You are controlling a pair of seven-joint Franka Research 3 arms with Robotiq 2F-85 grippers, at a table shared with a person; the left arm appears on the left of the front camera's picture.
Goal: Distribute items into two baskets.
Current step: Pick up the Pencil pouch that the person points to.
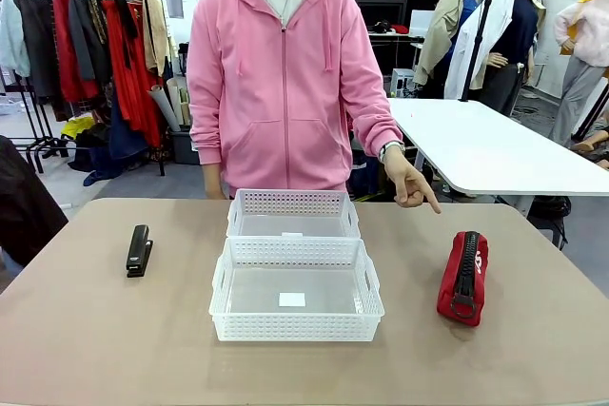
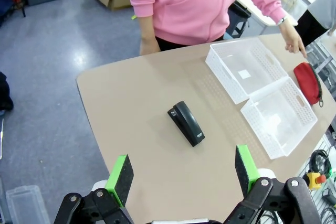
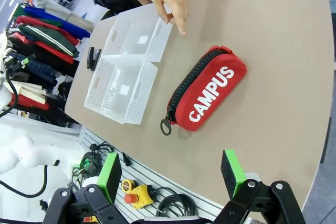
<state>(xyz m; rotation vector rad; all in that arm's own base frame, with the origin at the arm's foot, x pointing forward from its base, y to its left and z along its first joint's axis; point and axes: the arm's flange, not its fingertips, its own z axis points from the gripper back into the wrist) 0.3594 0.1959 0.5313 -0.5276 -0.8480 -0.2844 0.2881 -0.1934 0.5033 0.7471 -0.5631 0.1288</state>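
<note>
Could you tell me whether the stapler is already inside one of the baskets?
No, the stapler lies on the bare table, left of both baskets.

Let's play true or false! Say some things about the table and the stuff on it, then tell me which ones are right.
1. The stapler is inside a basket. False: it lies on the table, left of both baskets.
2. The near basket and far basket hold neither item. True.
3. The red pouch says CAMPUS. True.
4. The robot's left hand grips the stapler. False: it is open, above the table, apart from the stapler.
5. The person's hand holds the pouch. False: it points with one finger, apart from the pouch.
</note>
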